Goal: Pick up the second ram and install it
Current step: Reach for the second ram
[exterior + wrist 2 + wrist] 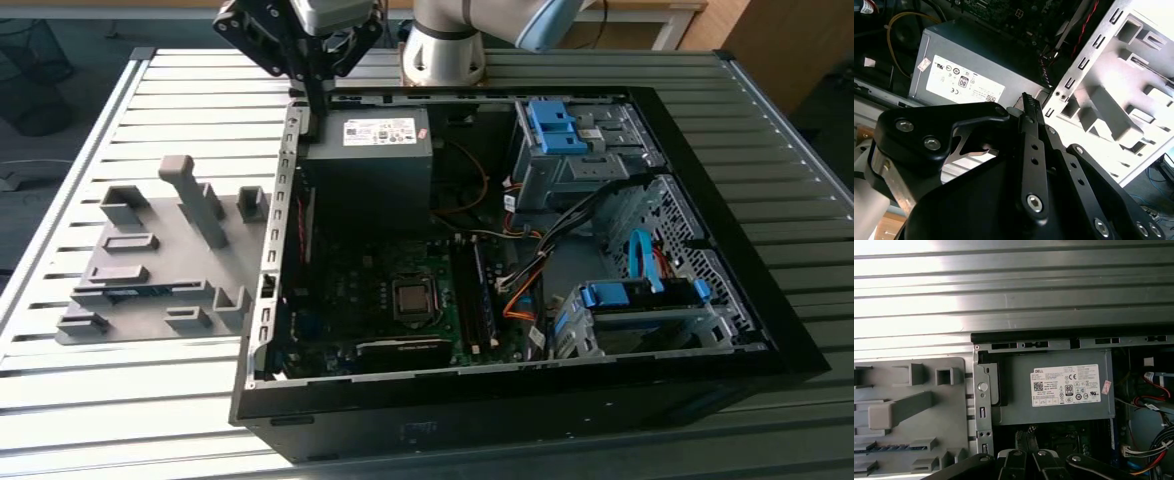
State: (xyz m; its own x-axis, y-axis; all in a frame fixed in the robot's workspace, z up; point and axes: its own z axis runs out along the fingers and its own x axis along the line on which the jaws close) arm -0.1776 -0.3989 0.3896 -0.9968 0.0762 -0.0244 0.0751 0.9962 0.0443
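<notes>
Pickup step: gripper (315, 115) narrow, seemingly empty, above case (534, 395) rear wall. Second ram (140, 291) sits in gray fixture (174, 240) outside case, exterior view's left. Grasp needs it opened, aligned across stick.

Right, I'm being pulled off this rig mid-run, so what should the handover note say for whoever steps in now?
Gripper: shut, holding nothing, raised over the rear edge of the open black computer case, by the grey power supply box.
Second ram, the thin blue-green memory stick: in a slot of the grey moulded holder, at the exterior view's left of the case.
Done: a darker green stick appears seated on the motherboard.
Left: second ram not yet picked up or installed.
</notes>
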